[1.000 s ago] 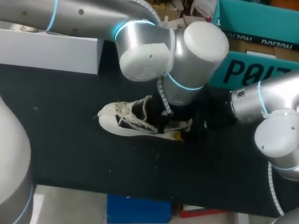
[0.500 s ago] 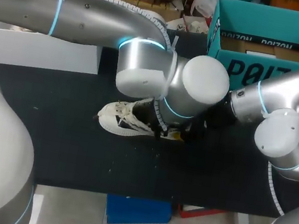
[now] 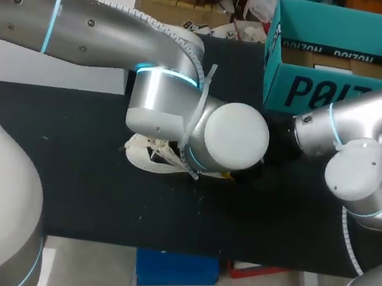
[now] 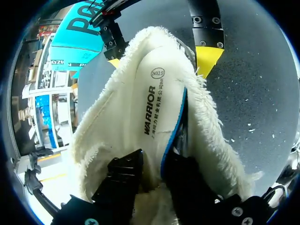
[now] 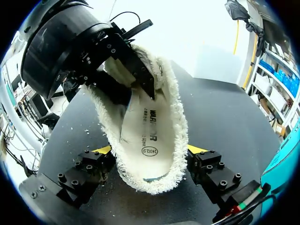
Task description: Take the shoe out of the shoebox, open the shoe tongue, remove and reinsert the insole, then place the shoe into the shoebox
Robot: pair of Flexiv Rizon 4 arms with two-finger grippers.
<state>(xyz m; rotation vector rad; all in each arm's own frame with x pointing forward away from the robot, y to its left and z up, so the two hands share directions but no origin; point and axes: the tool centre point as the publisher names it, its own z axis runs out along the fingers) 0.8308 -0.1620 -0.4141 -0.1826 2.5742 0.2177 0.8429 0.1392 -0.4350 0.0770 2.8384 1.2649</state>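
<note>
Head view first: where is the shoe?

— The white canvas shoe with dark trim [image 3: 146, 156] lies on the black table [image 3: 93, 192], partly under my left arm [image 3: 176, 103]. It is well apart from the teal cardboard shoebox [image 3: 311, 94] beyond my right arm [image 3: 348, 134]. The right tool's yellow fingertip shows here, at the shoe's heel.

Left wrist view?

— My left gripper [image 4: 157, 180] is inside the fleece-edged shoe, at one end of the white insole [image 4: 154, 93], its smooth printed side toward the camera. The insole runs ahead of it to my right gripper [image 4: 159, 56].

Right wrist view?

— The shoe's fleece-edged heel rests within my right gripper, down near the table. From there it rises ahead to the left one's black pads [image 5: 140, 77]. Whether the right one presses on it or merely flanks it, I cannot tell.

So how is this step done well?

— I judge the insole is still in the shoe and due to come out. Take a firm left pinch near the end, with the insole flat rather than folded. Steady the shoe's heel with the right. Lead the pinched end out from under the opened tongue and slide it slowly, since the insole will likely snag on the fleece collar.
</note>
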